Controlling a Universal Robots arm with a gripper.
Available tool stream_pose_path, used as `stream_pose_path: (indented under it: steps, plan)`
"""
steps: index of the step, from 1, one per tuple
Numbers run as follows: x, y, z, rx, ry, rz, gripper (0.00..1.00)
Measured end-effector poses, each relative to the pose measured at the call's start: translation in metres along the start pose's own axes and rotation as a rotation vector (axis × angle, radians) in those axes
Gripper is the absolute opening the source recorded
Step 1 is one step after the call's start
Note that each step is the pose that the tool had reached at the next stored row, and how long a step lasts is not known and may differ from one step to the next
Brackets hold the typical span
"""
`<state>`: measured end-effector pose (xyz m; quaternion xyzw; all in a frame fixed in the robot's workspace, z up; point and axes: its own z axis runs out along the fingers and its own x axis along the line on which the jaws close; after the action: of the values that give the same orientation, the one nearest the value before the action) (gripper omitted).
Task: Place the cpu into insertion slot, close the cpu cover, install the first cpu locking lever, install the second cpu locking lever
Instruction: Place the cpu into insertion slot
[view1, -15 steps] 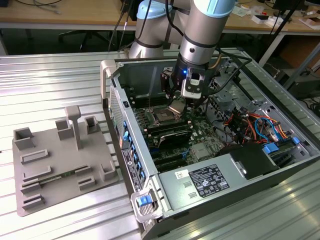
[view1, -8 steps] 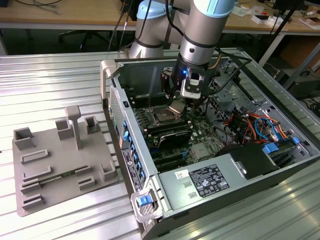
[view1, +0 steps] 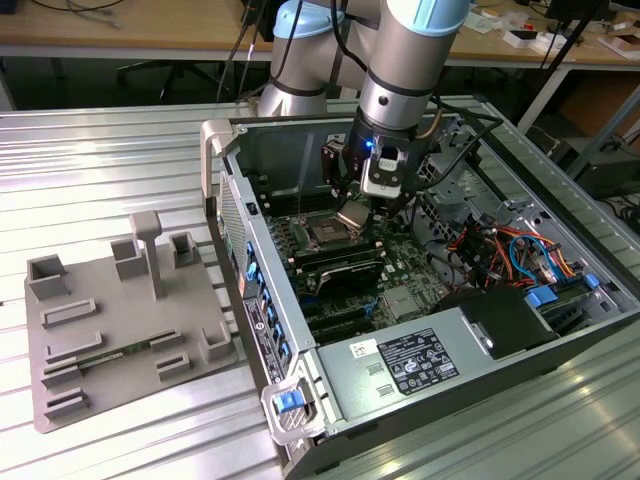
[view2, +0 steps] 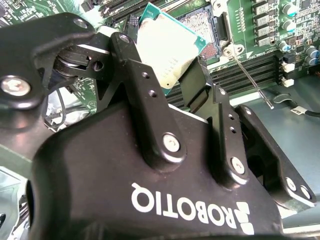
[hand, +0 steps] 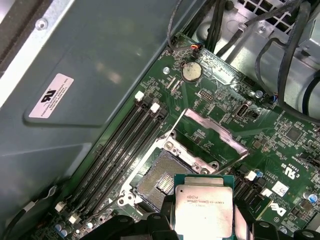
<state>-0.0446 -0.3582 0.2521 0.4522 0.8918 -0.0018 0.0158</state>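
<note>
arm (view1: 400, 70) reaches down into open pc case (view1: 300, 390), hand (view1: 354, 214) clamped on 1 cpu (hand: 204, 207), just above 1 insertion slot (hand: 157, 181), not seated. first wrist view: 1 cpu cover (hand: 212, 134) flipped open beside slot. second wrist view: 2 fingers (view2: 136, 65) pinching cpu edges.

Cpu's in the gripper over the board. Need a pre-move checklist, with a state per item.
1. Grip on cpu: ok, the gripper is shut on it.
2. Open cover: ok, it stands up off the slot.
3. Free slot: ok, nothing lies in it.
4. Released lever: ok, it lies off to the side of the slot.
5. Alignment of cpu with slot: cannot tell.
6. Seated cpu: not ok, it is held above the board.
</note>
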Motion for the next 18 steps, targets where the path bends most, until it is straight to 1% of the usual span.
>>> stream_pose_path:
  steps: [18]
  plan:
    - [0.0, 0.0, 0.0013, 0.0008, -0.0003, 0.025, 0.55]
